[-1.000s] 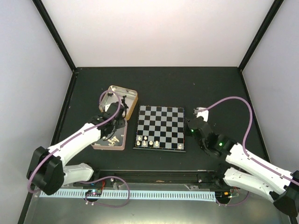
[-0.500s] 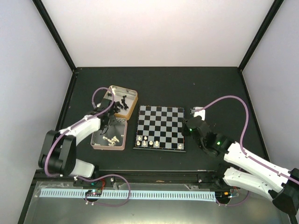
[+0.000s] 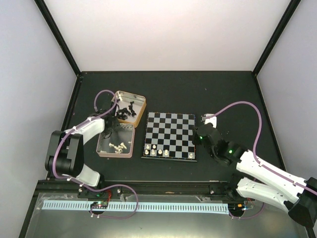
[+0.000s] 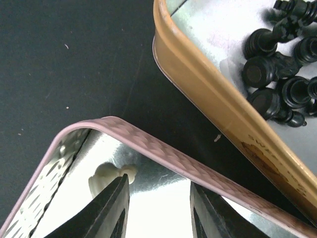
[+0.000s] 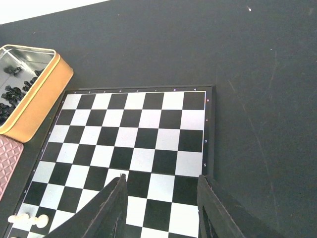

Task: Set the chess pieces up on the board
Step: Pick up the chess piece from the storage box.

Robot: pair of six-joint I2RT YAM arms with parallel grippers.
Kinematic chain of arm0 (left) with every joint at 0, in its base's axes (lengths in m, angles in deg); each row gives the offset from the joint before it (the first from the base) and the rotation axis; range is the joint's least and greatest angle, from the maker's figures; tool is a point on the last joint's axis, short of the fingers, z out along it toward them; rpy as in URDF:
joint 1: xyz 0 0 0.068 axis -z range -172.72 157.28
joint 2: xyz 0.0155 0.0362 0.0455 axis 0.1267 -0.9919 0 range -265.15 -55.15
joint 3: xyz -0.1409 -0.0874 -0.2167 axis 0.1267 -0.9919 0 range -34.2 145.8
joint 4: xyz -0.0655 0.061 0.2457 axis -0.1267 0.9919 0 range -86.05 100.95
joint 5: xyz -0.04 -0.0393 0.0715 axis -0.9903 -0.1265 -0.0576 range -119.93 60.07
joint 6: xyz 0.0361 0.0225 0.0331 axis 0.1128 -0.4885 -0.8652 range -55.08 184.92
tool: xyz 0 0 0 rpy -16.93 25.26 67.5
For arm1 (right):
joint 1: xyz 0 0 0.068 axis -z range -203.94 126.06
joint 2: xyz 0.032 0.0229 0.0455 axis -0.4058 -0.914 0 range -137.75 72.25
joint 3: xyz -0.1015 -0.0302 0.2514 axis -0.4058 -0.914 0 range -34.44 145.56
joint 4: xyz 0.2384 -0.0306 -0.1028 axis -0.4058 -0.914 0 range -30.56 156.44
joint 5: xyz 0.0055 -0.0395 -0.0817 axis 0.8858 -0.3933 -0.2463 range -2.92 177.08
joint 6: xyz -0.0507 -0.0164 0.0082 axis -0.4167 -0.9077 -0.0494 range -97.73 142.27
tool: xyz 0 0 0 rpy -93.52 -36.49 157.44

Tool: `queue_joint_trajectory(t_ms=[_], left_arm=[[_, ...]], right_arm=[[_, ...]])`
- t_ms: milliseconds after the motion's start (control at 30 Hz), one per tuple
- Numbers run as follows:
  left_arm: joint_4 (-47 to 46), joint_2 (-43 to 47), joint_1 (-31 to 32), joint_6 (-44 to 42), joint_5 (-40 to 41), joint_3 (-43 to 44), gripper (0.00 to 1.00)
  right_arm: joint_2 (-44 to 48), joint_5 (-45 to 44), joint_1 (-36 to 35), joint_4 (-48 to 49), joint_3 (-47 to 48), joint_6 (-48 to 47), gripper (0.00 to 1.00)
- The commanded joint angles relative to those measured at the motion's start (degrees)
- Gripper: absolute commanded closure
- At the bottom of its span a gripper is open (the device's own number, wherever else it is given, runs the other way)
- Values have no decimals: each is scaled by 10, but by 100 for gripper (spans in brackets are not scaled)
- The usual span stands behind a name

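Fetching a cream piece from the pink tin (image 3: 115,156) looks like the step in hand. The near row of the board (image 3: 170,130) has a handful of cream pieces (image 3: 154,148) standing. Two more stand in the second row, at the left end; the other squares are bare, so I'd call the task early.

Right gripper (image 5: 161,181) hangs over the board's near right part, fingers apart, nothing between them. Left gripper (image 4: 159,183) is down inside the pink tin, fingers also apart and empty. One cream piece (image 4: 106,173) seems to lie on its side just outside one finger, not in the gap. More loose ones lie on the tin floor toward the board side.

To do it well:
- Slide sideways until the piece is centred in the gap.
- Pinch across the narrow stem, not the base.
- Stay off the tin wall, which is close to the fingertips.
- A lying piece comes up tilted, so plan to right it when setting it down.

Farther back, just beside the pink tin, is the gold tin (image 4: 208,94), with the black pieces (image 4: 270,74) heaped inside. None are on the board yet.
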Motion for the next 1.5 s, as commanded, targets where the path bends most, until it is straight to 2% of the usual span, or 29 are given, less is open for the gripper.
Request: queue_joint_trajectory(t_ms=[0, 200, 433, 600, 800, 900, 1000, 1133, 1300, 1467], left_arm=[[27, -16, -6, -12, 33, 35, 65], [39, -25, -6, -16, 33, 32, 63], [35, -39, -6, -29, -22, 18, 64], [33, -36, -6, -32, -54, 3, 77], [30, -30, -6, -31, -60, -5, 87], [34, -27, -6, -31, -64, -5, 87], [35, -19, -6, -32, -74, -7, 80], [37, -15, -6, -35, -88, -9, 77], [38, -8, -5, -35, -101, -14, 78], [37, -9, -5, -36, -93, -12, 85]], right_arm=[[-5, -1, 2, 9, 5, 2, 61], [-10, 1, 2, 10, 5, 3, 61], [-9, 3, 2, 10, 2, 7, 61], [-8, 5, 2, 10, 1, 9, 61], [-6, 5, 2, 9, 1, 9, 61], [-4, 5, 2, 8, 0, 9, 61], [-2, 5, 2, 9, -2, 9, 61], [0, 7, 2, 10, -4, 11, 61], [0, 7, 2, 11, -6, 11, 61], [2, 8, 2, 12, -7, 10, 61]])
